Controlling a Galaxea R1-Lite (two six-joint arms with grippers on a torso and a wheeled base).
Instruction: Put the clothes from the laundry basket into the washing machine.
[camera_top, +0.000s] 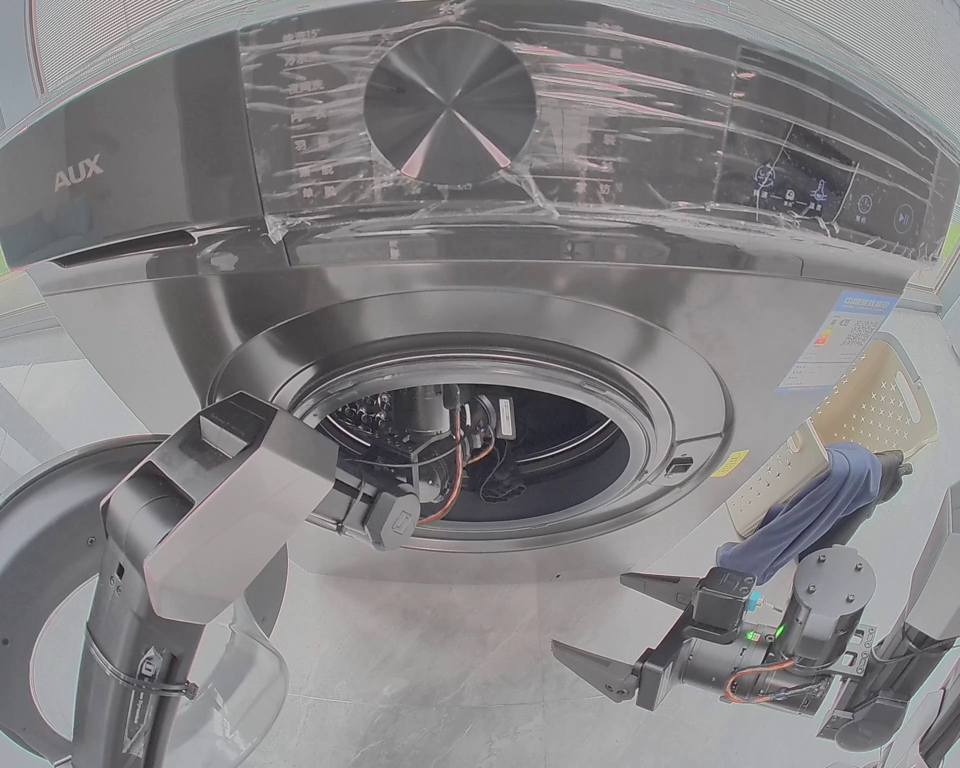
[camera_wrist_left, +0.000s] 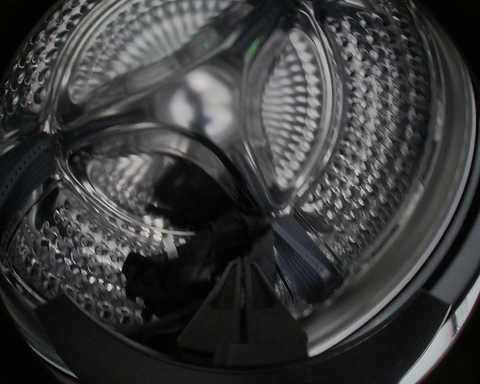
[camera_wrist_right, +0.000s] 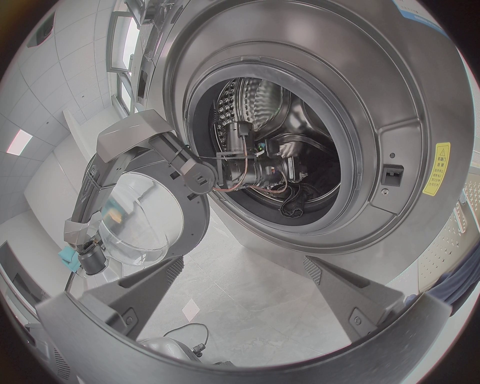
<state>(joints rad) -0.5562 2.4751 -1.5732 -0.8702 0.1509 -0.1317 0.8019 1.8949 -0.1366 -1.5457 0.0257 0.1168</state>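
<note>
— Where is your left hand?

— Inside the washing machine (camera_top: 600, 310). My left arm goes through the open port. My left gripper (camera_wrist_left: 245, 264) sits low in the drum (camera_wrist_left: 385, 125), its two fingers pressed together with nothing visible between them.

— And the clothes?

— A dark garment (camera_wrist_left: 160, 282) lies crumpled on the drum floor, just beyond my fingertips. I cannot tell whether they touch it. Seen from my right wrist, part of it lies near the front lip of the opening.

— Anything outside the machine?

— A blue garment (camera_top: 815, 510) hangs over the rim of the laundry basket (camera_top: 880, 400). The basket sits on my right, close to the machine's front.

— Your right hand?

— My right gripper (camera_top: 590, 615) hovers above the floor in front of the machine, below the blue garment and apart from it. Its fingers are spread wide and hold nothing.

— The door?

— The round door (camera_top: 40, 540) is swung fully open on my left, beside my left arm.
</note>
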